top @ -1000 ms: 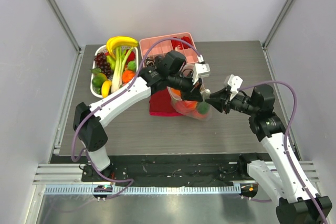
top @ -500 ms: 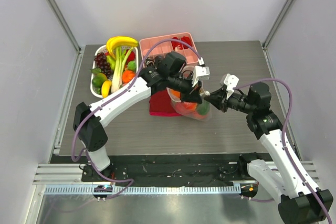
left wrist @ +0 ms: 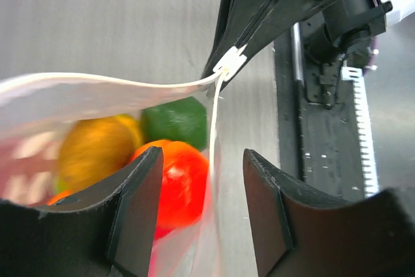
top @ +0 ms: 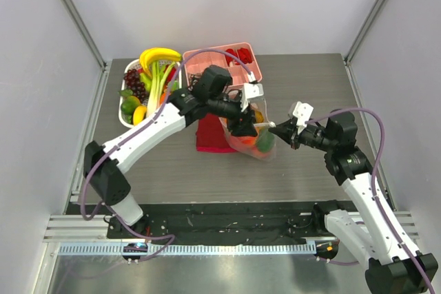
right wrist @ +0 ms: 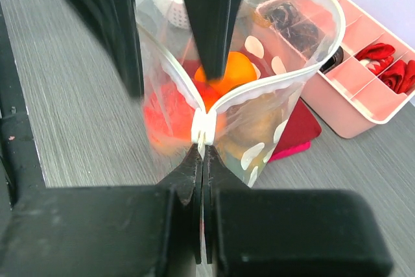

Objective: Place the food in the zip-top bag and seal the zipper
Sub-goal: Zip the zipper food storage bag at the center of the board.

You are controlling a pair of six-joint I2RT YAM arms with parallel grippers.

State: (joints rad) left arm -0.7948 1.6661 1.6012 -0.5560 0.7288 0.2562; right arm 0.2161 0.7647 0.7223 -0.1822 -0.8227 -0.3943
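Observation:
The zip-top bag (top: 253,140) stands on the table, mouth up and gaping, its dotted wall (right wrist: 283,116) facing the right wrist camera. Inside lies the food: a red fruit (left wrist: 179,183), a green one (left wrist: 175,121) and an orange-yellow one (left wrist: 97,154). My right gripper (top: 280,129) is shut on the near end of the zipper (right wrist: 272,86), just below a small white clip (right wrist: 203,128). My left gripper (left wrist: 201,218) hovers open over the bag's mouth. The bag's rim (left wrist: 130,89) runs between its fingers without touching them.
A dark red cloth (top: 209,140) lies under and left of the bag. Behind it stand a pink divided tray (top: 207,60) and a white basket (top: 126,118) holding a banana, grapes and other fruit. Bare grey table (top: 172,170) lies in front.
My left gripper has opened, let go of the bag's rim and drawn back slightly left. My right gripper has shut on the zipper's end.

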